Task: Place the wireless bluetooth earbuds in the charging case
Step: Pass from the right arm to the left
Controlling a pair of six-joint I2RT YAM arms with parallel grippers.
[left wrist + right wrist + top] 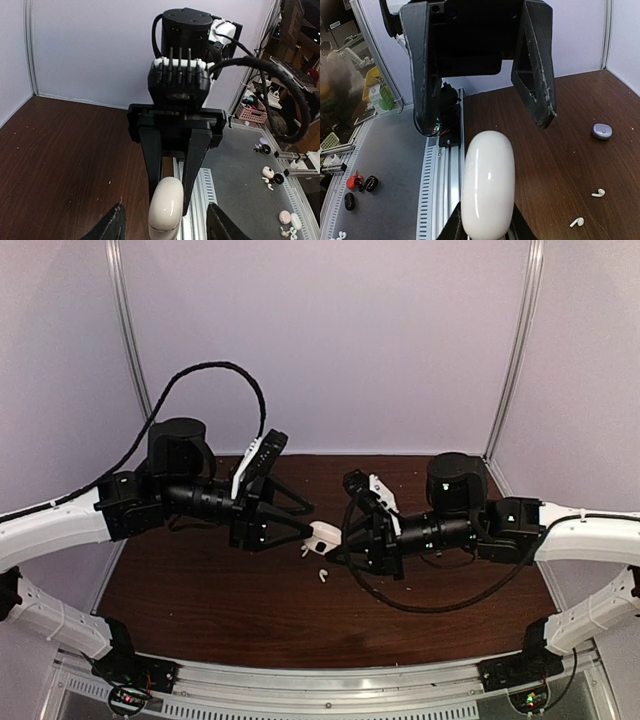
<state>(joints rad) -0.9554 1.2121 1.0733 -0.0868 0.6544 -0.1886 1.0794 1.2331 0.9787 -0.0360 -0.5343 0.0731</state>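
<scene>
No readable text, labels, brands, numbers or signs, background clutter too blurred

Charging case (323, 534) between left arm (190, 498) and right arm (450, 530), earbud (323, 575) seemingly on table (200, 600) before it

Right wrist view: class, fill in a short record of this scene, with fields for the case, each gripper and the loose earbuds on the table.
charging case: white, oval, gripped at its lower end
right gripper: shut on the charging case
left gripper: open, facing the case, fingers apart and not touching it
white earbuds: two, lying loose on the wooden table
bluish-purple earbud case: one, on the table, apart from the white pair
</scene>
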